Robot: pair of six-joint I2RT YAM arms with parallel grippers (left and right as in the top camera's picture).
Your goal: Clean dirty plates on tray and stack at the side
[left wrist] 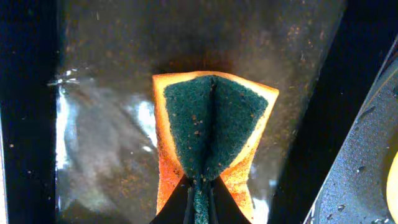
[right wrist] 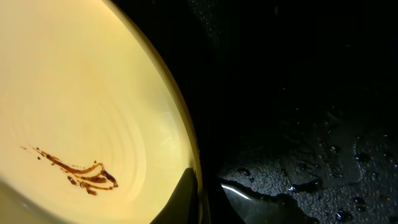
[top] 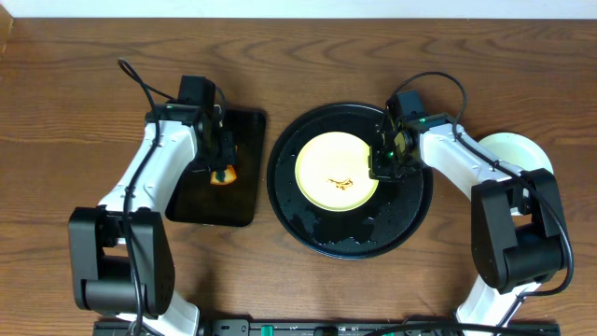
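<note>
A pale yellow plate [top: 331, 161] with a brown smear [top: 342, 182] lies in the large round black tray [top: 350, 238]. My right gripper [top: 384, 166] is at the plate's right edge, its fingers shut on the rim. The right wrist view shows the plate [right wrist: 81, 93], the smear [right wrist: 81, 174], the jaws [right wrist: 202, 199] pinching the rim and the wet tray [right wrist: 311, 93]. A pale mint plate [top: 518, 149] lies on the bare wood to the right, partly hidden by the right arm. My left gripper [top: 224, 168] is shut on an orange and green sponge [left wrist: 211, 118].
The sponge [top: 224, 175] hangs low over a smaller rectangular black tray [top: 219, 205], wet and speckled in the left wrist view [left wrist: 112, 74]. The round tray's rim shows at that view's right edge [left wrist: 360, 174]. Dark wood tabletop [top: 75, 112] surrounds both trays.
</note>
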